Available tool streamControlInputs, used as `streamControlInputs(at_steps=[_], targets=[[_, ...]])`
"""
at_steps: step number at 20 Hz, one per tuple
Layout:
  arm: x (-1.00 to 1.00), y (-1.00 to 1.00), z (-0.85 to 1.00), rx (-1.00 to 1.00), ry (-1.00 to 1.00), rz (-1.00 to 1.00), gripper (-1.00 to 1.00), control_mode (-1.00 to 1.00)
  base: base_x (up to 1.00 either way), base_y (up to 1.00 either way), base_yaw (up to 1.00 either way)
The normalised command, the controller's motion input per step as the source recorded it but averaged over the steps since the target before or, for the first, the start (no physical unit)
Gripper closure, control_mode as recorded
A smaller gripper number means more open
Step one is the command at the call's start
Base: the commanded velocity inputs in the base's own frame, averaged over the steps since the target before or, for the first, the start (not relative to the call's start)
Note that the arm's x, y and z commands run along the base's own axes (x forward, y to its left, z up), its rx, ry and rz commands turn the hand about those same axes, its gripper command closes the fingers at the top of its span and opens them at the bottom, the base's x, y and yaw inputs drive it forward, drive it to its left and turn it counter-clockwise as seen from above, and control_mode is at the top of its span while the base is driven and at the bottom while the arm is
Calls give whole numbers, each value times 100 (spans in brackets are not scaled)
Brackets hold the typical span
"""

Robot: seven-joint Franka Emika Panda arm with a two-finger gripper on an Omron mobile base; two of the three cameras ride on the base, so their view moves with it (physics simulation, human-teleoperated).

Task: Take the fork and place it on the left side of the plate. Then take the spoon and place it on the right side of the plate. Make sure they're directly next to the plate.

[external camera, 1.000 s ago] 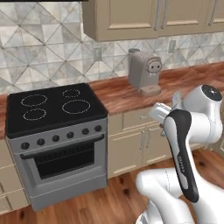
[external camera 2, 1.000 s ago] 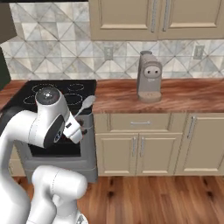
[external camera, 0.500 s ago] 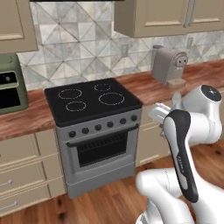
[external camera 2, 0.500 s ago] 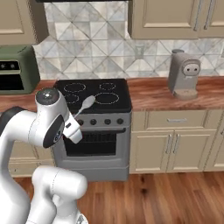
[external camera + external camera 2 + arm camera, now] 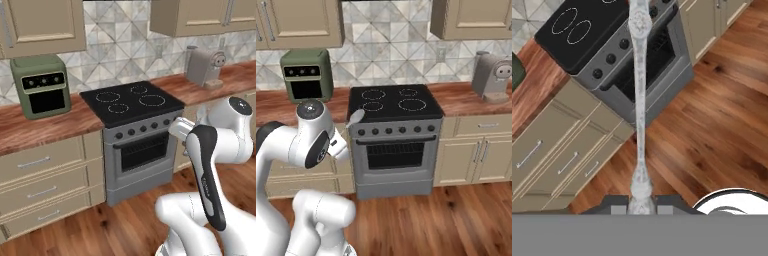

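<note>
Here the gripper is clamped on the spoon, which juts straight out beyond it.

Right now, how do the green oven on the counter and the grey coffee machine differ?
The oven is olive green and boxy, with a dark front window; the coffee machine is pale grey and taller than wide, with a round face. The oven stands left of the stove, the coffee machine right of it. Both sit on the wooden counter against the tiled wall.
</note>
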Motion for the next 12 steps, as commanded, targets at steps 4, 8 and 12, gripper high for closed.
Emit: streamControlInputs(at_steps=[4,8,12], targets=[[0,0,0,0,0,0,100,100,-91,88,-17],[0,0,0,0,0,0,100,100,-98,83,-16],[0,0,0,0,0,0,100,100,-100,75,-11]])
